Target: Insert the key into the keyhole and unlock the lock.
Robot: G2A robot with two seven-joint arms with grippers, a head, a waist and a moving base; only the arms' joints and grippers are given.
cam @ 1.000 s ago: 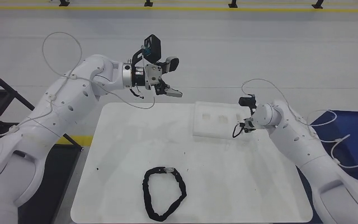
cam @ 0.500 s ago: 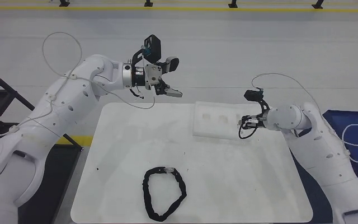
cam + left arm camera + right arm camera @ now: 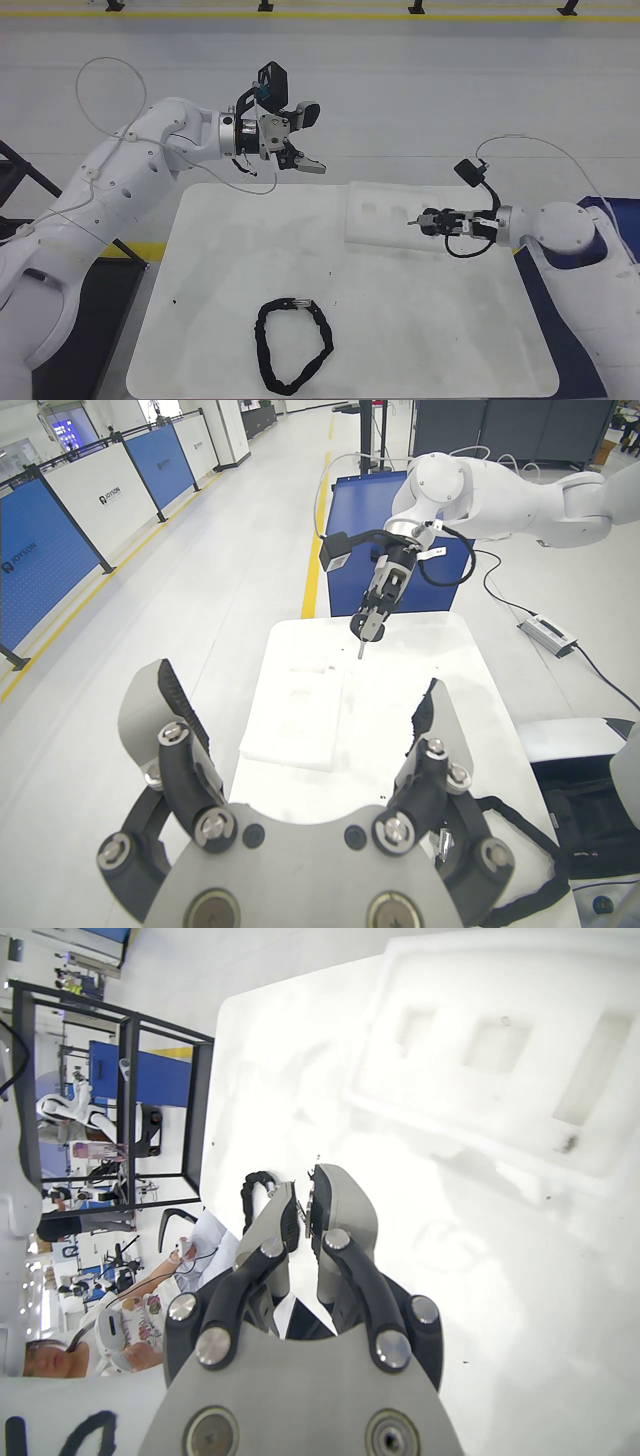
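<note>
The right gripper (image 3: 301, 1202) pinches the key (image 3: 360, 648) tight over the table's (image 3: 430, 330) far right side, the left gripper (image 3: 300, 700) hangs wide open and empty, and I think the key must next go to the lock (image 3: 293, 343) by the near edge.

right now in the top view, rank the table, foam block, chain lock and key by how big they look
1. table
2 and 3. foam block and chain lock: similar spread, too close to rank, though the lock is only a thin loop
4. key, a tiny sliver
</note>
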